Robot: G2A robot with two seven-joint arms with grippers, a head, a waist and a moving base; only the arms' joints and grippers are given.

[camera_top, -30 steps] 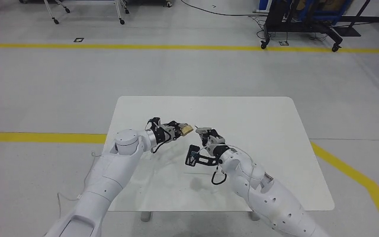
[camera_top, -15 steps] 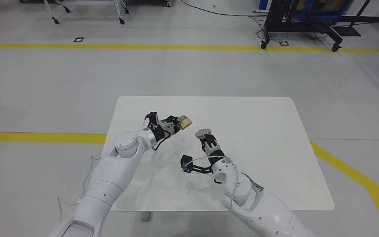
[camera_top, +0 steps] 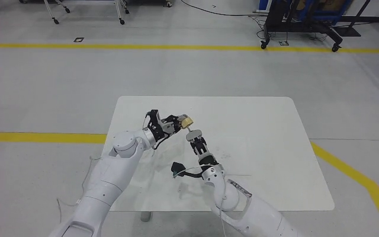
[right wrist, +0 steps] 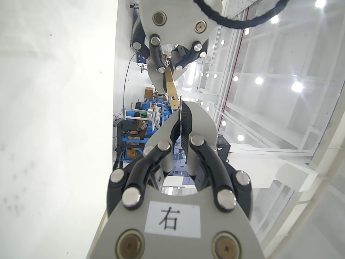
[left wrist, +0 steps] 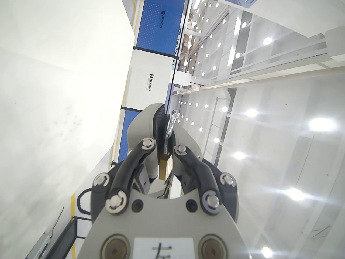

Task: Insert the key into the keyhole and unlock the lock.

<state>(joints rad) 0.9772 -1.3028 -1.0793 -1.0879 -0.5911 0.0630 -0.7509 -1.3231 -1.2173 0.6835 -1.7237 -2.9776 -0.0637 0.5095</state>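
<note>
— Grey floor with yellow lines [camera_top: 177,46] surrounds a white worktop [camera_top: 266,130]. Where is the lock?

— Held off the worktop, toward 10 o'clock from its middle in the top view. The left gripper [left wrist: 167,119] is clamped on the lock [right wrist: 171,92], its fingers pinching the shackle [left wrist: 173,115], with the brass body toward the right gripper.

— And the key?

— The right gripper [right wrist: 181,113] is closed on the key [right wrist: 178,117], which shows as a thin metal edge between the pads. In the top view this gripper sits at 5 o'clock from the lock, very near it.

— Is the key in?

— No. The keyhole [right wrist: 172,97] faces the right wrist camera, uncovered. The key's tip is just beside the lock's end. I cannot tell whether they touch.
</note>
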